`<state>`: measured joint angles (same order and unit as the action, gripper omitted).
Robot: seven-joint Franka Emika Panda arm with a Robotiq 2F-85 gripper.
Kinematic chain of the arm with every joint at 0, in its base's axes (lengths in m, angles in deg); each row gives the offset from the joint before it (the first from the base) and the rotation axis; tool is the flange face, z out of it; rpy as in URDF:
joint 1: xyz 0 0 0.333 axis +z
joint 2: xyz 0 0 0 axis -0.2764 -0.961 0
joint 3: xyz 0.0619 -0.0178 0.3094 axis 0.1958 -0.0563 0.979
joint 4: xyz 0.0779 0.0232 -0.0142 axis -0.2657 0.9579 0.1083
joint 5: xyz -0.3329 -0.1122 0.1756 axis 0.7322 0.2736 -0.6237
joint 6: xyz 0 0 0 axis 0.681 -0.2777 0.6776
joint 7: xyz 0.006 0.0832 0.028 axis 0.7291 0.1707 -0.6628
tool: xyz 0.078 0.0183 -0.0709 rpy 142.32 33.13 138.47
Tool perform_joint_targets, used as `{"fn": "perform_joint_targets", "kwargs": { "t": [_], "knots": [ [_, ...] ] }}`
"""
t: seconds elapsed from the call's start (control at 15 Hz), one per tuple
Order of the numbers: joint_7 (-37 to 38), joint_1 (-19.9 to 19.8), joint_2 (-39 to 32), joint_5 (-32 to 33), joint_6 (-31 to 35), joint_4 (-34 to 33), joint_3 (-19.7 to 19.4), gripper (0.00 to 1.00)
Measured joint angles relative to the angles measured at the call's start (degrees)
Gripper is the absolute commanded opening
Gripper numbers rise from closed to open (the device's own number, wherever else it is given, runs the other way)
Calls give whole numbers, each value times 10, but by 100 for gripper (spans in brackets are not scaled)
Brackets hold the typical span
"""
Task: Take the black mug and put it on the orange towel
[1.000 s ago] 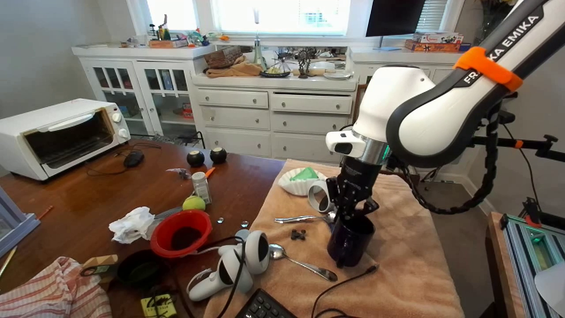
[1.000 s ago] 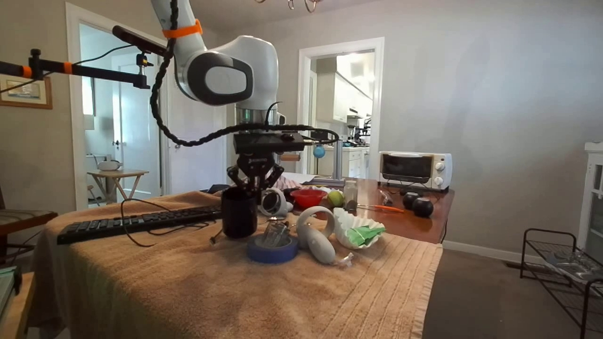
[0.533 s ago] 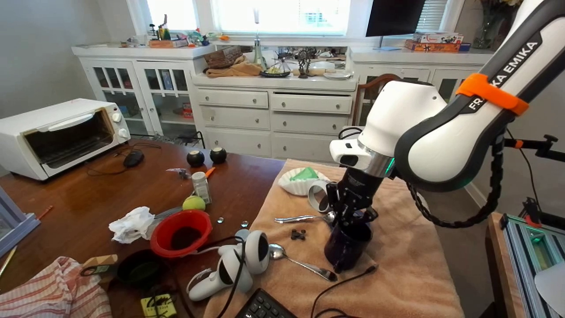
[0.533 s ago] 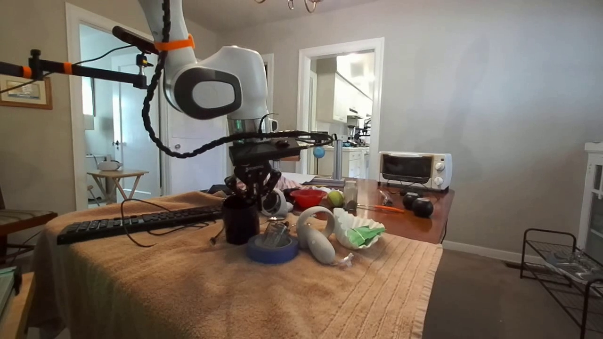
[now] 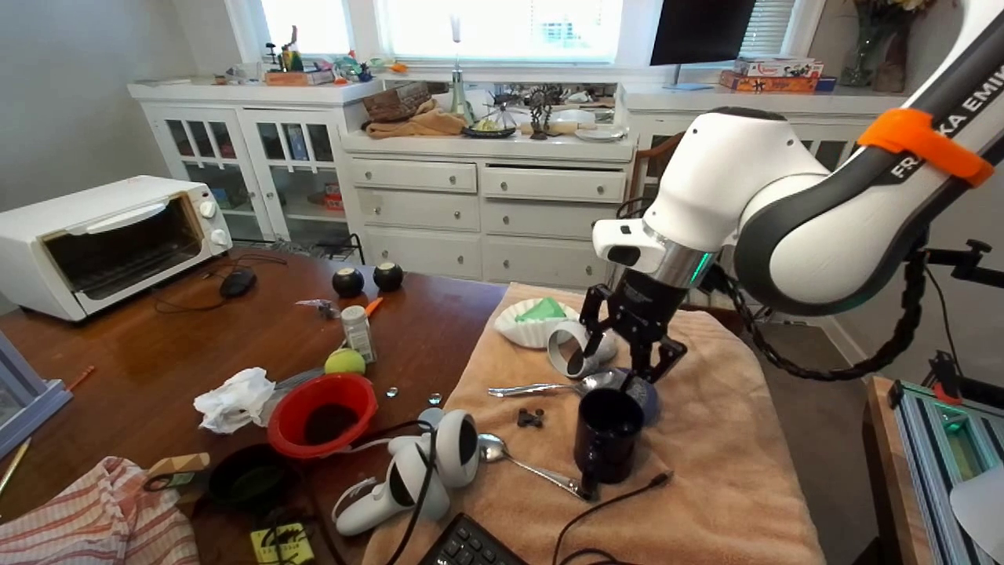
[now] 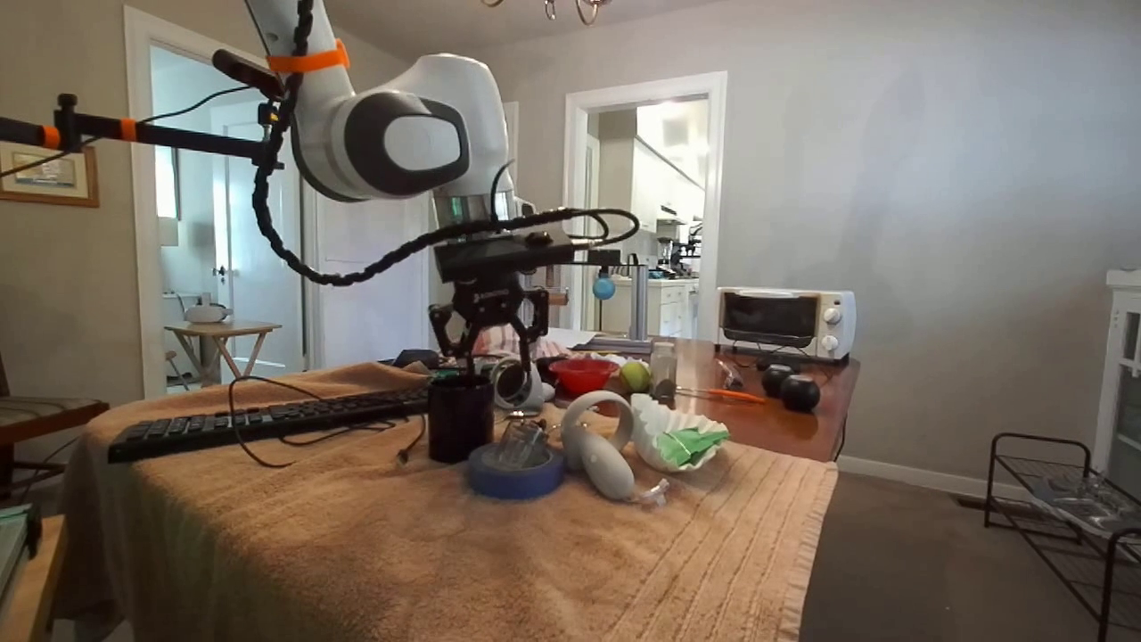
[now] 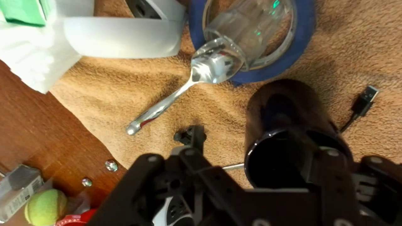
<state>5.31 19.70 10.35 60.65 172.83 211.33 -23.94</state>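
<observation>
Wrist view, left to right: you have the orange towel [image 7: 103, 94], then the black mug [image 7: 270, 122] standing upright on it, just beside a blue tape roll [image 7: 305, 29]. In an exterior view your claw [image 6: 499, 374] has its fingers apart, clamped on nothing: one lies over or inside the mug's mouth, you cannot tell which, the other outside it. Expect a stiff, middling-heavy mug, slick on its glossy wall and liable to chip. If you need to lift it, pinch the rim squarely, one finger in and one out, and keep it level: the dark inside may hide contents.

In an exterior view, count from the left: one toaster oven [image 5: 118, 235] far, one striped cloth [image 5: 102, 518] near, one red bowl [image 5: 292, 412], one tennis ball [image 5: 345, 361], two round black pots [image 5: 347, 282] and two glass beads [image 5: 391, 391] on the surface [image 5: 180, 345]; then, on the towel, two spoons [image 5: 544, 473], one mug, one blue tape roll.
</observation>
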Motion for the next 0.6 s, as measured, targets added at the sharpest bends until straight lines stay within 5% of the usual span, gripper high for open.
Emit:
{"fn": "perform_joint_targets", "kwargs": {
  "t": [0.27,0.6],
  "knots": [
    [127,3,97,63,-164,-14,-9,100],
    [319,35,201,61,-343,-52,-5,100]
  ]
}}
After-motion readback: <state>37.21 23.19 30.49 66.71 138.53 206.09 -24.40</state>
